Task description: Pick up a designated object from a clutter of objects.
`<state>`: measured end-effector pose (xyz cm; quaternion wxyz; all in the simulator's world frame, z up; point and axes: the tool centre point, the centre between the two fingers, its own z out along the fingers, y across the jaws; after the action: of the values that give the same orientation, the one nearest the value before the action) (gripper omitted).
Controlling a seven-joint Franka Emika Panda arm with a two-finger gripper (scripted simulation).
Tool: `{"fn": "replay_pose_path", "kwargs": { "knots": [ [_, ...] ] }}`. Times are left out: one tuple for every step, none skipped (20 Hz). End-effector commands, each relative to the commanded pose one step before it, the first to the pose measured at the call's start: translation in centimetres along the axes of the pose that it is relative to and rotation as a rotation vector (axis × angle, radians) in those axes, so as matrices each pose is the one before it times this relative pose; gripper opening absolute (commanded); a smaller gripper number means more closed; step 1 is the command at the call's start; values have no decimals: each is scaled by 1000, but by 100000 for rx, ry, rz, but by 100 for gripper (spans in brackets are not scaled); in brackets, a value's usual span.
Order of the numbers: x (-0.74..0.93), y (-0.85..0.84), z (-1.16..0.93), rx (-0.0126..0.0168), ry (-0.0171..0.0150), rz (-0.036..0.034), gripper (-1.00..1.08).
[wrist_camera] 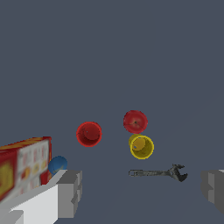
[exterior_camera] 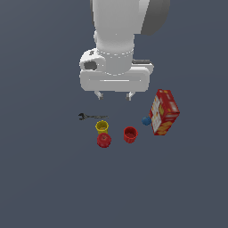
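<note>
- Nearest the wrist camera are the two pale grey fingers (wrist_camera: pixel 65 192) of the gripper (exterior_camera: pixel 114 95), one at each lower corner of that view, spread wide apart with nothing between them
- In the exterior view the gripper hangs from the white arm (exterior_camera: pixel 116 40) above the floor, its two short fingertips pointing down, clear of every object
- A thin dark wrench (exterior_camera: pixel 91 116) lies flat on the dark grey floor (exterior_camera: pixel 53 187), the closest object to the gripper
- Just beyond the wrench stands a yellow cup (exterior_camera: pixel 102 127), open top facing up
- The red apple (exterior_camera: pixel 104 140), small, round and glossy with a dark stem dimple, sits right against the yellow cup on the side away from the wrench; whether the two touch cannot be told
- In the wrist view the apple (wrist_camera: pixel 135 121) appears just past the yellow cup (wrist_camera: pixel 141 147), with the wrench (wrist_camera: pixel 159 173) in front of both
- A red cup (exterior_camera: pixel 130 134) stands upright, open topped, near the apple on the exterior view's right, with a clear gap between them
- A small blue ball (exterior_camera: pixel 146 120) rests just beside a red cracker box (exterior_camera: pixel 163 111), on the box's side facing the cups
- The cracker box stands tilted at the exterior view's right, the largest object in the group
</note>
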<state>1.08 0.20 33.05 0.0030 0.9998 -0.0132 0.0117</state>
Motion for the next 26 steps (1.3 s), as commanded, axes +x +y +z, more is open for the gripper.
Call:
{"fn": "replay_pose_path", "kwargs": {
  "knots": [
    [0,1,0,0,0,0,100],
    [19,-26,-38,52,82,11,100],
    [47,-63,-128,178,268,42,100],
    [80,-106,-204,287,430,68,100],
    [114,-151,-276,396,587,95,100],
    [143,-190,-350,513,751,127,100],
    [152,-199,-356,541,780,142,100],
    [121,-155,-268,426,605,124,100],
    [90,-109,-177,302,424,102,100],
    [56,-62,-93,180,248,78,100],
    [23,-19,-13,53,71,41,100],
    [-21,29,35,-56,-79,-10,100],
    [-36,18,12,-95,-122,-98,100],
    [-27,2,-60,-18,-11,-95,100],
    [4,2,-12,0,0,0,100],
    [18,-44,48,0,0,0,100],
    [30,60,99,32,11,227,100],
    [52,43,186,3,-37,274,100],
    [68,66,258,-3,-62,379,100],
    [83,83,330,-10,-84,476,100],
    [97,101,400,-15,-104,572,100],
    [110,118,467,-20,-123,667,100],
    [121,134,530,-24,-136,758,100],
    [133,150,596,-26,-149,856,100],
    [141,166,660,-31,-161,949,100],
    [147,182,726,-39,-177,1039,100]
  ]
}}
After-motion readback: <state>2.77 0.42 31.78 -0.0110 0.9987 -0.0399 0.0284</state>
